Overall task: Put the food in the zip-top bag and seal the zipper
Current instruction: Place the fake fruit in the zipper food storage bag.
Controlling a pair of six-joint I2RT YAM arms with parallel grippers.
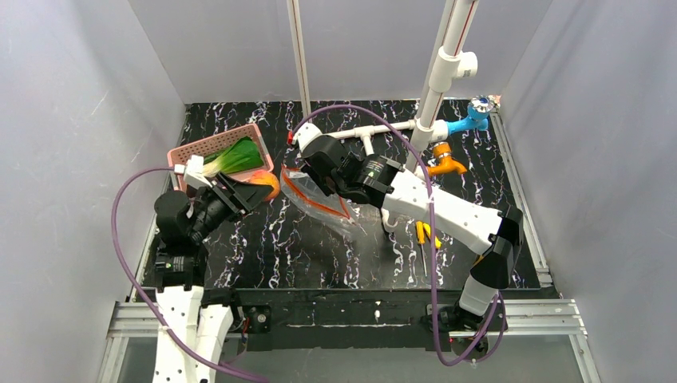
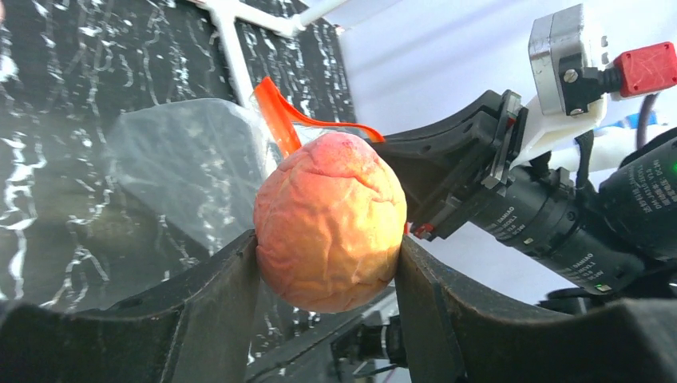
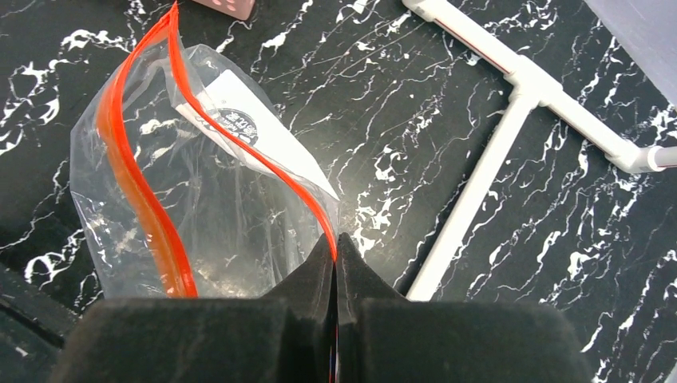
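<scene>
Left hand point(image 2: 326, 263) clamped on orange-red peach point(image 2: 329, 207), right hand point(image 3: 335, 243) pinched shut on zipper point(image 3: 126, 159) of zip-top bag point(image 3: 231, 223)

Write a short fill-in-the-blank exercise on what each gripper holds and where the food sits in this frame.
1. The left gripper is shut on the ____.
2. The right gripper pinches the zip-top bag at its red-orange ____.
3. The bok choy lies in the pink ____.
4. With its two strips apart, the bag's mouth is ____.

Missing words: peach; zipper; basket; open.
</scene>
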